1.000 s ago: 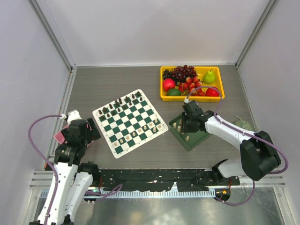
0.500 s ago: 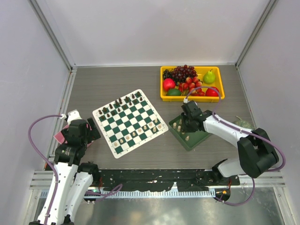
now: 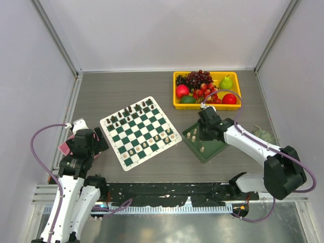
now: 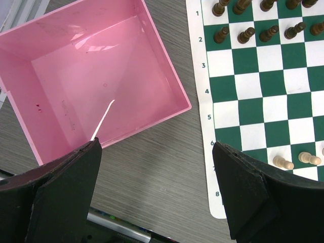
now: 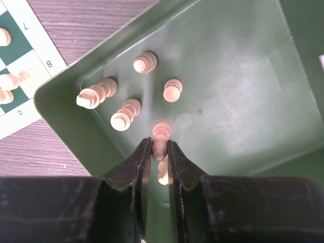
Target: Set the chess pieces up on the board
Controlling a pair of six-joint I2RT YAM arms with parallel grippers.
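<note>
Table (image 3: 101, 86): grey wood-grain top; everything below sits on it.
Board (image 3: 139, 132): green and white checkered mat, turned at an angle, left of centre, flat on the table.
Yellow tray (image 3: 207, 107): at the far right, filled with grapes (image 3: 198, 78), a pear (image 3: 226, 82) and red fruit.
Green tray (image 3: 208, 154): just right of the board's right-hand corner, close to it; I cannot tell whether they touch.
Pink box (image 4: 101, 86): beside the board's left edge, a strip of table between them.
My left gripper (image 4: 157, 195): spread as wide as it goes, holding nothing, hanging over the bare strip between the pink box and the board.
My right gripper (image 5: 159, 147): down inside the green tray, fingers (image 5: 136, 162) drawn in narrow and pinching one cream piece between the tips.
Dark pieces (image 3: 132, 110): standing in two rows along the board's far side.
Cream pieces on the board (image 3: 152, 140): several along the near side; two of them stand upright in the left wrist view.
Cream pieces in the tray (image 5: 125, 114): four loose ones near the tray's left corner, apart from my fingers.
Held cream piece (image 5: 162, 129): its end pokes out past my fingertips, low over the tray floor.
</note>
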